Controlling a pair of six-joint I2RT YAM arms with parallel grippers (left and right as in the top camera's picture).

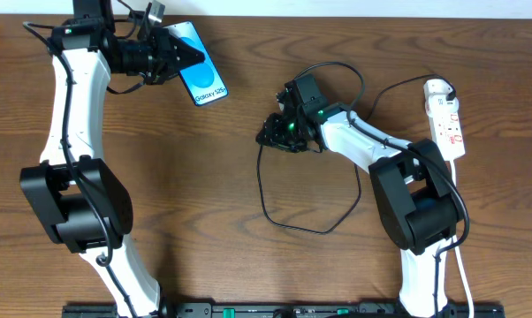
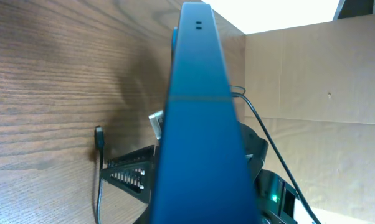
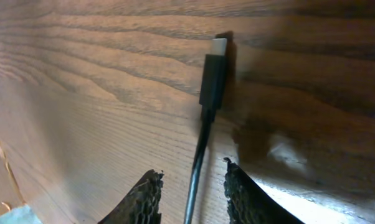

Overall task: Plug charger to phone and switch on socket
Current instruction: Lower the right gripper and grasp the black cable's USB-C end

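Note:
My left gripper [image 1: 179, 55] is shut on the phone [image 1: 202, 72], whose blue screen reads "Galaxy S25+". It holds the phone off the table at the back left. In the left wrist view the phone [image 2: 197, 124] stands edge-on and hides the fingers. The charger cable [image 1: 275, 208] loops across the middle of the table. Its plug tip [image 3: 213, 74] lies flat on the wood. My right gripper [image 3: 190, 186] stands open astride the cable just behind the plug, with a gap on each side. The white socket [image 1: 444, 115] lies at the back right.
The socket's white lead [image 1: 460, 256] runs down the right side past the right arm's base [image 1: 421, 208]. The left arm's base [image 1: 172, 314] stands at the left. Brown cardboard walls [image 2: 312, 81] show beyond the table in the left wrist view.

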